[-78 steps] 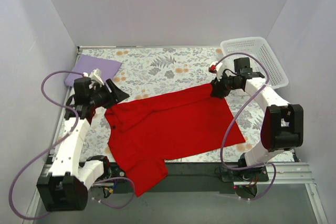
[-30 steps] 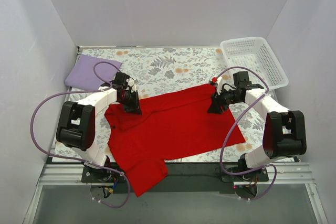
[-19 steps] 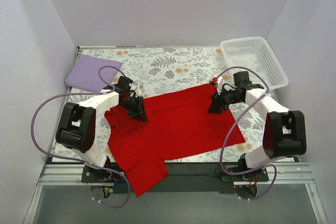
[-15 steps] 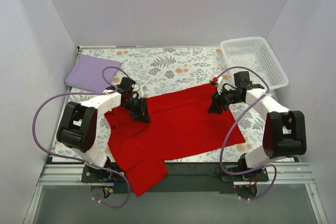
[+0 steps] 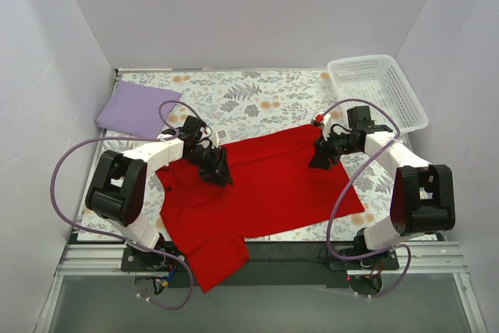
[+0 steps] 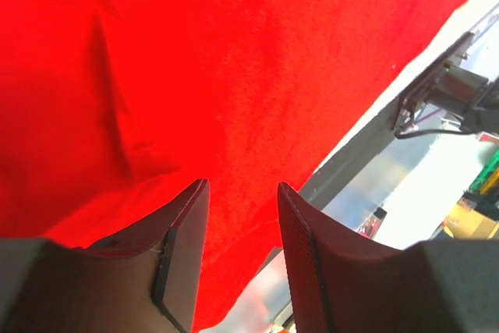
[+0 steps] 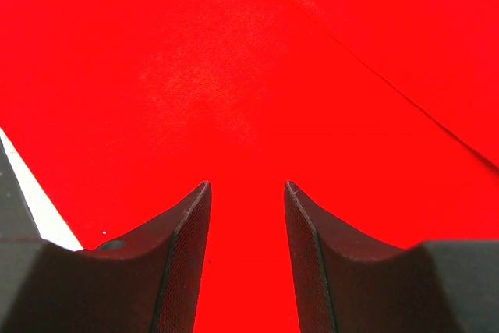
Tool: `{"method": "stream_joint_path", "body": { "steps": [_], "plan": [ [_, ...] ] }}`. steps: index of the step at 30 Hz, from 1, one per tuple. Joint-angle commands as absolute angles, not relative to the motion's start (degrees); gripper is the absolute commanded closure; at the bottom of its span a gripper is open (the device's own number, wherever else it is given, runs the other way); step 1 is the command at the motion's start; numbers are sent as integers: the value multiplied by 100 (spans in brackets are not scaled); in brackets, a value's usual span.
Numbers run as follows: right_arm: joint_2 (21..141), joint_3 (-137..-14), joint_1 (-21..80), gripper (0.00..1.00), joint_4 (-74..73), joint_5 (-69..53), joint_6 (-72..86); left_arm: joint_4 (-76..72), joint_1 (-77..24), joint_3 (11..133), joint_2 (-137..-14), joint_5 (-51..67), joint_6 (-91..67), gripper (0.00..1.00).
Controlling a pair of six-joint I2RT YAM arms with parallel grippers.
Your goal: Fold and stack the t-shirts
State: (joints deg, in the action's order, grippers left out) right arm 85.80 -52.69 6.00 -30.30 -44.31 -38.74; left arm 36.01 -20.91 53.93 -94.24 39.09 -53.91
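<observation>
The red t-shirt (image 5: 269, 193) lies spread over the middle of the table, one sleeve hanging over the near edge. The pale lilac t-shirt (image 5: 136, 108) rests folded at the back left corner. My left gripper (image 5: 217, 169) is low over the red shirt's upper left part, beside a crease. In the left wrist view its jaws (image 6: 242, 193) stand apart with red cloth (image 6: 234, 52) beneath them, nothing pinched. My right gripper (image 5: 320, 157) points down at the shirt's far right corner. It is open too (image 7: 247, 189), with flat red cloth (image 7: 234, 76) under the gap.
A white lattice basket (image 5: 380, 87) stands at the back right corner. The floral table cover (image 5: 257, 99) shows behind the red shirt. Grey walls close in the left, back and right sides. The metal rail (image 5: 296, 255) runs along the near edge.
My left gripper slid rightward and nearer over the red shirt's upper left part, and its jaws went from shut to apart. The right arm shifted a little nearer, then stayed still.
</observation>
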Motion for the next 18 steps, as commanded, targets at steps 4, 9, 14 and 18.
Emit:
{"method": "stream_joint_path", "body": {
  "steps": [4,9,14,18],
  "plan": [
    [8464,-5273,571,50,-3059,-4509,-3867,3779,-2250,5476,-9237,4262,-5194,60],
    [8481,-5282,580,50,-3050,-4483,-3867,3744,-2259,5668,-8904,3115,-5597,60],
    [8490,-5274,571,50,-3059,-4482,-3885,3709,-2259,5783,-8570,1820,-5862,60],
    [8499,-5273,571,50,-3050,-4482,-3876,3656,-2259,5766,-8709,1609,-5941,60]
  ]
}}
